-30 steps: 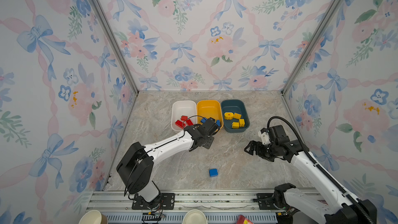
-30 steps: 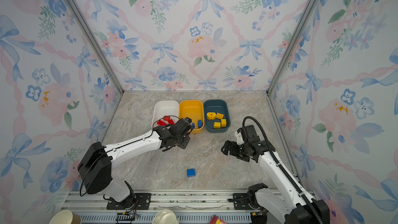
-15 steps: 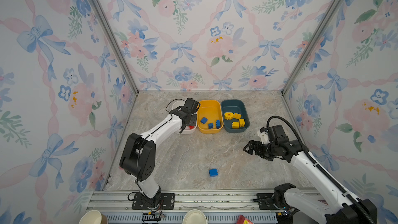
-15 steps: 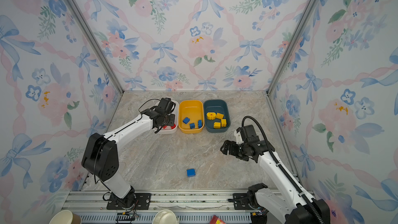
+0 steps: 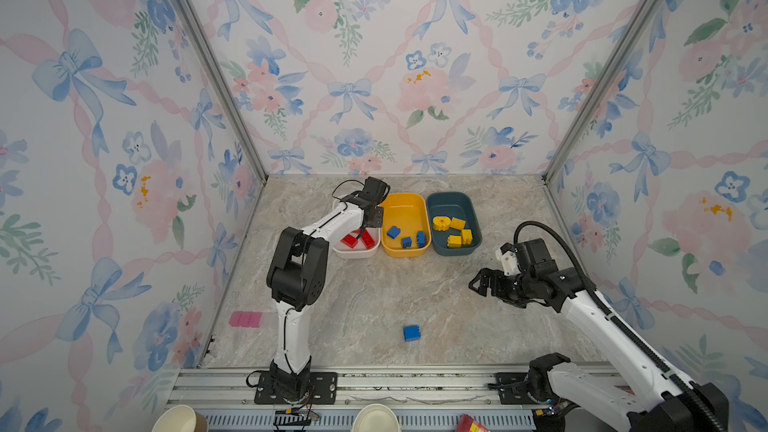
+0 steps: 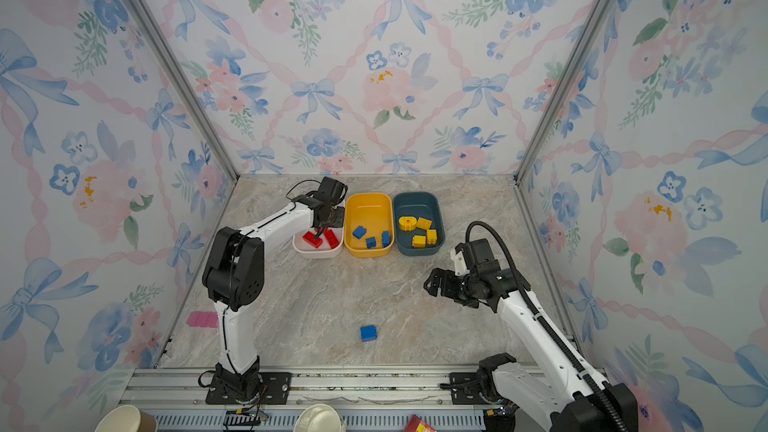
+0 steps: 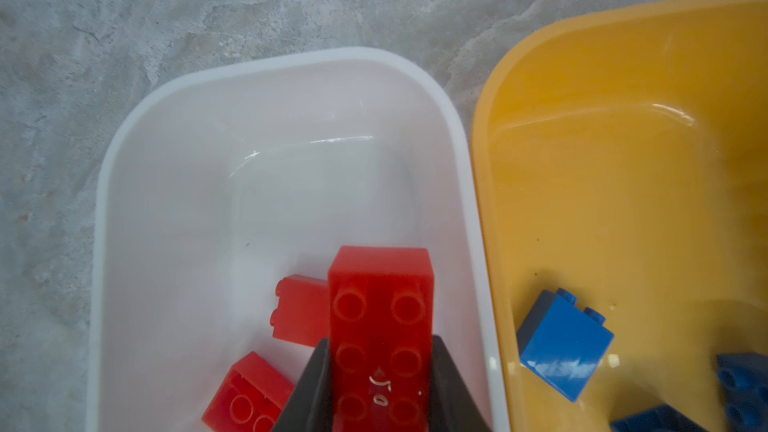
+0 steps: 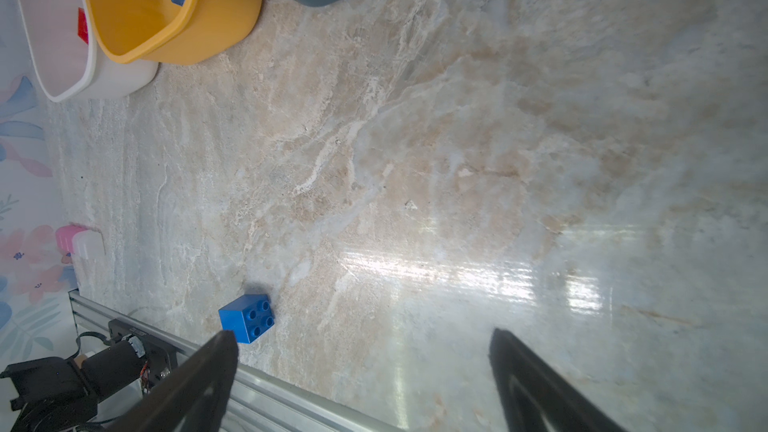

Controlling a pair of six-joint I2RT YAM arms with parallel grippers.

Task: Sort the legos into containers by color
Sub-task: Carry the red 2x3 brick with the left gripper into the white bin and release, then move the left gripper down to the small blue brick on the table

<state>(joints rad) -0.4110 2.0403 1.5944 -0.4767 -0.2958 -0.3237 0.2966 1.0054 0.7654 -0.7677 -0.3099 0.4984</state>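
Note:
My left gripper (image 7: 380,351) is shut on a long red lego (image 7: 380,297) and hangs over the white container (image 7: 282,62). Three more red legos (image 7: 299,309) lie in that container beneath it. In both top views the left gripper (image 5: 371,218) reaches over the white container (image 5: 357,253). The yellow-orange container (image 5: 405,205) holds three blue legos (image 5: 405,238). The teal container (image 5: 451,203) holds several yellow legos (image 5: 453,230). One blue lego (image 5: 411,332) lies loose near the front edge. My right gripper (image 8: 361,338) is open and empty, hovering right of centre, apart from that blue lego (image 8: 246,317).
A flat pink block (image 5: 246,319) lies by the left wall. Two paper cups (image 5: 178,419) stand below the aluminium front rail (image 5: 415,380). Floral walls close in the left, back and right sides.
My left arm swung from the front of the yellow-orange container back and left over the white container, still shut on the red lego. The right arm has not moved.

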